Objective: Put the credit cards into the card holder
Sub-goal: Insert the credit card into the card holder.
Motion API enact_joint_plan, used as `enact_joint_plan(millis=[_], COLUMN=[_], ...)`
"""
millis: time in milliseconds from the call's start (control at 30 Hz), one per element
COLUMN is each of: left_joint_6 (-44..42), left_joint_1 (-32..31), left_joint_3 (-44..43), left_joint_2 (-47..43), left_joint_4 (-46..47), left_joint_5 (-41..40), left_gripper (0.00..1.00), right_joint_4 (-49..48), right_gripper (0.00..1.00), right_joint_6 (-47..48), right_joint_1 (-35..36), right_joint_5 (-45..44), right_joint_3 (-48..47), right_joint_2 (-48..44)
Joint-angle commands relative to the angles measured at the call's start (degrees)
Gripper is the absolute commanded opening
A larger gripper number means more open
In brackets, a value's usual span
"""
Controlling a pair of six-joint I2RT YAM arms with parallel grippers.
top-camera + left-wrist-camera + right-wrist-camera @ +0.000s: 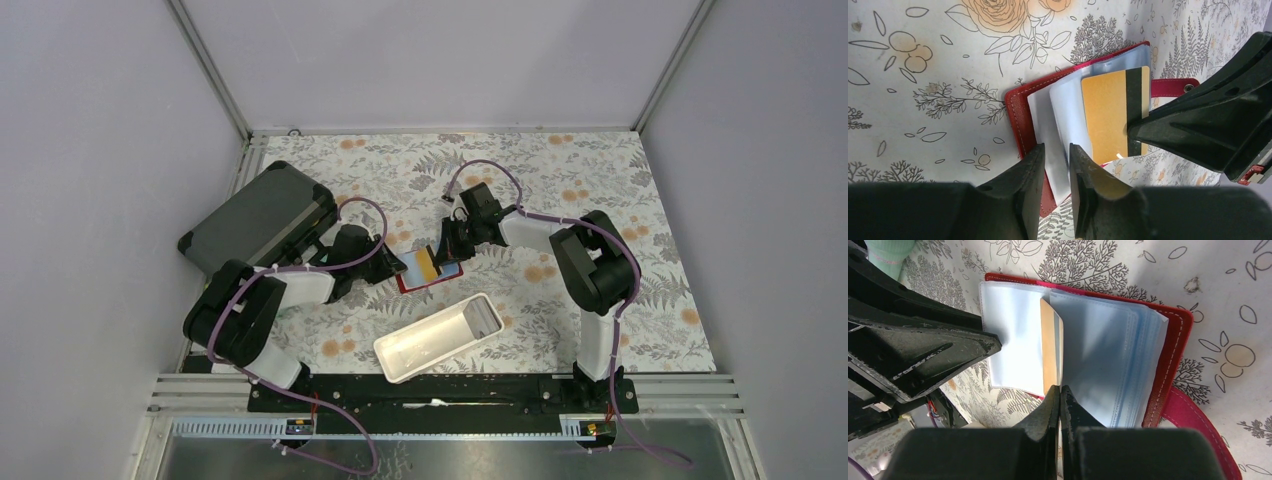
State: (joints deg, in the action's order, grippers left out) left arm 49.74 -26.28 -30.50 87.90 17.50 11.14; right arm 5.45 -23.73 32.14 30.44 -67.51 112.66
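Observation:
The card holder (412,282), a red wallet, lies open on the flowered cloth with its clear sleeves (1108,350) fanned up. A yellow-brown credit card (1105,115) with a dark stripe stands among the sleeves, also seen edge-on as the credit card (1049,350) in the right wrist view. My right gripper (1060,388) is shut on this card's edge, coming from the wallet's far side. My left gripper (1055,147) reaches in from the left; its jaws stand slightly apart over a pale sleeve (1048,125), with no pinch visible. Light blue cards cannot be told apart from the sleeves.
A long white tray (440,338) lies just in front of the wallet. A big dark grey case (262,215) sits at the back left behind the left arm. The wallet's strap with its snap (1189,88) sticks out to one side.

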Motion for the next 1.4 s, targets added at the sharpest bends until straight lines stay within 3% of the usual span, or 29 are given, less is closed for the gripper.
enact_joint_plan(millis=[0, 333, 1367], left_joint_6=[0.3, 0.6, 0.6], left_joint_1=[-0.2, -0.2, -0.2], left_joint_3=[0.1, 1.5, 2.6], left_joint_2=[1.4, 2.0, 3.1], left_joint_4=[2.7, 3.1, 4.6], left_joint_5=[1.1, 0.5, -0.2], left_gripper=[0.23, 0.00, 0.00], right_joint_4=[3.0, 2.3, 4.0], right_gripper=[0.00, 0.00, 0.00], right_joint_6=[-0.3, -3.6, -4.8], right_joint_1=[0.3, 0.6, 3.8], right_joint_5=[-5.2, -7.6, -9.0], right_joint_3=[1.9, 4.0, 1.7], right_joint_2=[0.5, -0.1, 3.2])
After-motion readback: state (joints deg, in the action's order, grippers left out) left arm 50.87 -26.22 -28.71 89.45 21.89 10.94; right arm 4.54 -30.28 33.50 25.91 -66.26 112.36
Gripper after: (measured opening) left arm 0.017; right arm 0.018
